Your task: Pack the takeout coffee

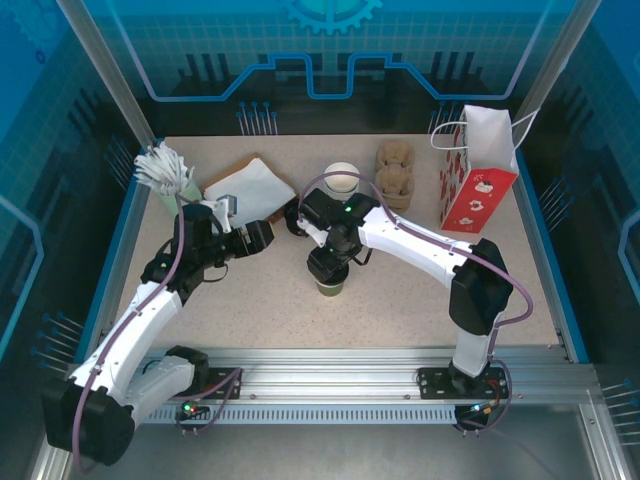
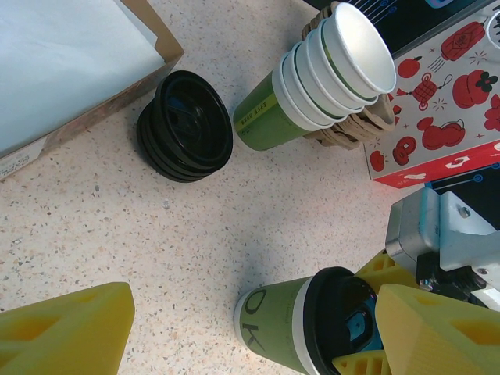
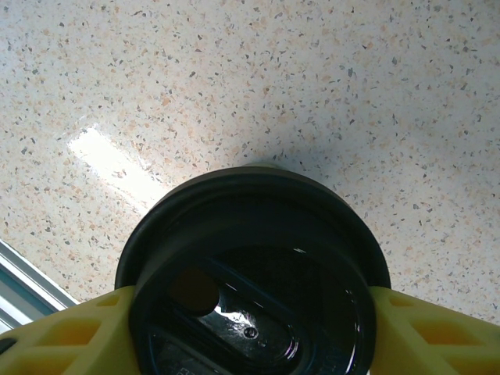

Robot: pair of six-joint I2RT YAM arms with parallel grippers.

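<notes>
Currently the takeout coffee point(image 1: 331, 284) is seen upright at the middle of the table point(image 1: 250, 310), its black lid clamped between the jaws of the right gripper point(image 3: 250, 328). The left gripper point(image 1: 283, 224) is held spread apart to its left, near the stacked lids point(image 2: 186, 125).

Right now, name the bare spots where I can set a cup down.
Bare table: the front strip between the takeout coffee and the near rail, and the right patch beside the right arm, in front of the gift bag. Crowded: the back, with stirrers, flat box, black lids, cup stack and carriers.
</notes>
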